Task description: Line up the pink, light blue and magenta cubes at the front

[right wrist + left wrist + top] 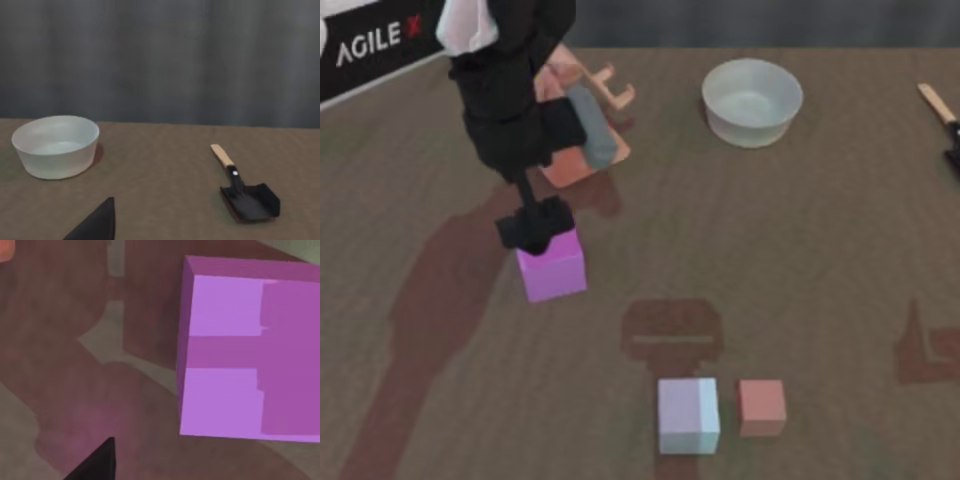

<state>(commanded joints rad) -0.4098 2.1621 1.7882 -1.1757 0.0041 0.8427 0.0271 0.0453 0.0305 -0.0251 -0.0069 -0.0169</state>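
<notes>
- Top view: our left gripper [535, 228] hangs right over the back edge of the magenta cube [553, 268], which sits on the desk [820, 250] left of centre and well behind the front row. The light blue cube [688, 415] and pink cube [761, 405] already stand just beside each other near the front edge, blue on the left. Whether the fingers are spread or closed on the magenta cube, we cannot tell from above. A pink stand [588, 130] lies behind the arm, a bowl [752, 100] at the back right.
- Left wrist view: the magenta cube [240, 355] fills much of the frame, with one dark fingertip [97, 462] showing clear of it. The other finger is out of sight, so the grip remains unknown here too.
- Right wrist view: our right arm is parked at the right side, looking at the bowl [56, 146] and a small black shovel [245, 192]; one fingertip shows, nothing tells its opening.
- Risks, as we judge them: the gripper looks off-centre toward the cube's back edge, so a pinch there may twist or drop it. Setting it down at the front, it could knock the blue cube and spoil the line.
</notes>
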